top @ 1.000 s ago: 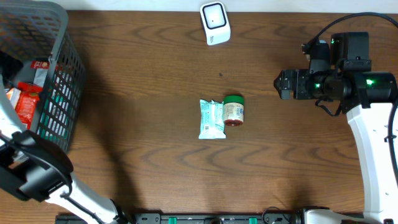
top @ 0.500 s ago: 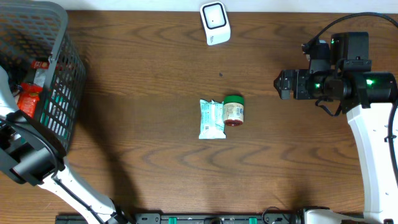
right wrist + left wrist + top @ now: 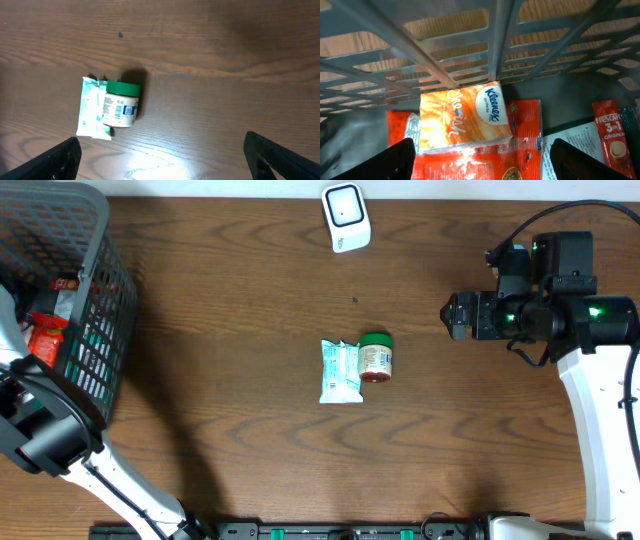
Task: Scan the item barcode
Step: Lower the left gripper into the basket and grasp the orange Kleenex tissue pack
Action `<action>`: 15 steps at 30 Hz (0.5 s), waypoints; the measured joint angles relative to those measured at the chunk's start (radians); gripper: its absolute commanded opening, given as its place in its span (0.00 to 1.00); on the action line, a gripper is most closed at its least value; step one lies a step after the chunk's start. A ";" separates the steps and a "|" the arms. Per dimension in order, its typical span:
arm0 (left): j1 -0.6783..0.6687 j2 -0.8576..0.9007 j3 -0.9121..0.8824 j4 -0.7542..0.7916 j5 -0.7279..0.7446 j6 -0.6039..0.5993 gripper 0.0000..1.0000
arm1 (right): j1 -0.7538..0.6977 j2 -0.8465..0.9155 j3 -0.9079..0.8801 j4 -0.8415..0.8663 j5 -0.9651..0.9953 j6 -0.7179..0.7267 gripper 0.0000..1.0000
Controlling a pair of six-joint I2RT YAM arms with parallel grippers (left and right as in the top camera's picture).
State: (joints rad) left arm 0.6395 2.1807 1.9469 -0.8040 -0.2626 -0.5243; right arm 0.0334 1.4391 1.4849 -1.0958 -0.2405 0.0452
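Observation:
My left gripper (image 3: pixel 480 161) hangs open inside the grey basket (image 3: pixel 103 250), its dark fingers (image 3: pixel 395 161) either side of an orange Kleenex tissue pack (image 3: pixel 465 117) lying on a red packet (image 3: pixel 525 145). Nothing is held. On the table's middle lie a green-lidded jar (image 3: pixel 376 358) on its side and a teal-and-white packet (image 3: pixel 340 371), touching each other. The white scanner (image 3: pixel 346 217) stands at the far edge. My right gripper (image 3: pixel 452 315) is open above bare wood to the right of the jar (image 3: pixel 121 105), holding nothing.
The basket's mesh wall (image 3: pixel 500 50) rises close in front of the left gripper. A Nescafe 3in1 sachet (image 3: pixel 612 137) and printed paper (image 3: pixel 570 142) lie to the right in the basket. Brown wood table (image 3: pixel 220 380) surrounds the two items.
The left arm has moved down at the basket's edge. The right arm, jar, packet and scanner have not moved.

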 measured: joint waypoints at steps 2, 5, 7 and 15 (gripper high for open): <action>0.000 0.015 0.000 0.002 -0.001 0.000 0.86 | 0.000 0.000 0.000 0.000 0.000 0.000 0.99; 0.000 0.051 -0.001 0.012 -0.003 0.005 0.86 | 0.000 0.000 0.000 0.000 0.000 0.000 0.99; 0.000 0.072 -0.006 0.027 -0.003 0.020 0.87 | 0.000 0.000 0.000 0.000 0.000 0.000 0.99; 0.000 0.080 -0.008 0.040 -0.006 0.043 0.87 | 0.000 0.000 0.000 0.000 0.000 0.000 0.99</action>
State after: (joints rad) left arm 0.6395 2.2612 1.9388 -0.7643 -0.2684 -0.4812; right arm 0.0334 1.4391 1.4849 -1.0958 -0.2405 0.0452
